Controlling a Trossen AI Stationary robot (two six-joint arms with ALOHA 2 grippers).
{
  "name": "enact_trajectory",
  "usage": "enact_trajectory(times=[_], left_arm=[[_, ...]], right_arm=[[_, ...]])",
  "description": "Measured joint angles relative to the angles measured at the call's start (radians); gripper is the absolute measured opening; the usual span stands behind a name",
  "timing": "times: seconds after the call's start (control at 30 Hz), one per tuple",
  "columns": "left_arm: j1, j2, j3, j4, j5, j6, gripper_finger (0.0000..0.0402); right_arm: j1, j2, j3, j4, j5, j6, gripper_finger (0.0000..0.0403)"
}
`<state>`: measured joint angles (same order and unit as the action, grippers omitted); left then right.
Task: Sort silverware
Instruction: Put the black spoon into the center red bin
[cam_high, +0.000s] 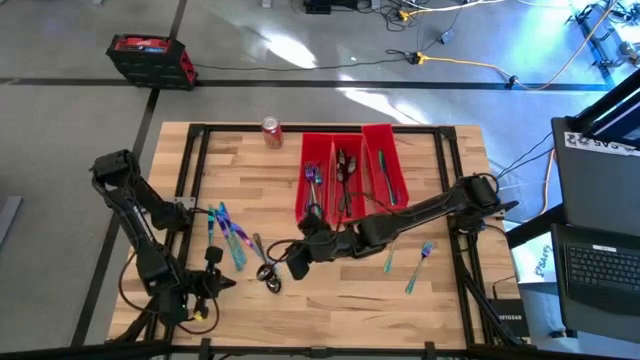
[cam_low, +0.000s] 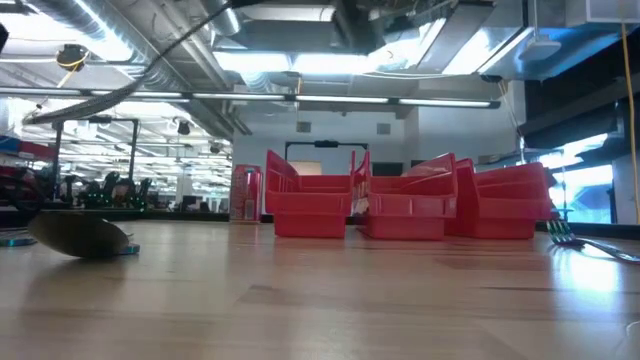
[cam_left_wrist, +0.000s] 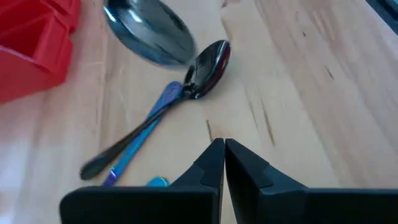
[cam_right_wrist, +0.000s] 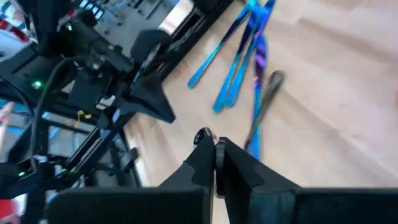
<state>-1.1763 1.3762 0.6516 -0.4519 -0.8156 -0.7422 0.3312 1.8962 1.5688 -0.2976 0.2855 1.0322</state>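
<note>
high view: we see the right gripper, fingers pressed together on a spoon, hanging over the other dark spoon at the near middle of the wooden surface. the left gripper, fingers likewise together, waits near the surface's near-left edge. for a clean carry, we judge the right fingers must stay shut until the spoon is over its bin. we count three red bins, each already holding some silverware, one soda can, a teal cluster of about four pieces, and two loose forks to the right; the spoons number roughly two.
</note>
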Motion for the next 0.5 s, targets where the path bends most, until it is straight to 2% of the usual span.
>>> enact_trajectory(times=[0.13, 0.4, 0.5], left_arm=[[-0.003, -0.009, -0.032, 0.125, 0.0, 0.004, 0.0], [-0.006, -0.12, -0.251, 0.667, 0.027, 0.15, 0.0], [0.0, -0.159, -0.333, 0.82, 0.026, 0.192, 0.0]], right_arm=[[0.024, -0.057, 0.0, -0.089, 0.087, -0.01, 0.0], [0.081, -0.157, 0.0, -0.227, 0.291, 0.004, 0.0], [0.104, -0.187, 0.0, -0.296, 0.375, 0.027, 0.0]])
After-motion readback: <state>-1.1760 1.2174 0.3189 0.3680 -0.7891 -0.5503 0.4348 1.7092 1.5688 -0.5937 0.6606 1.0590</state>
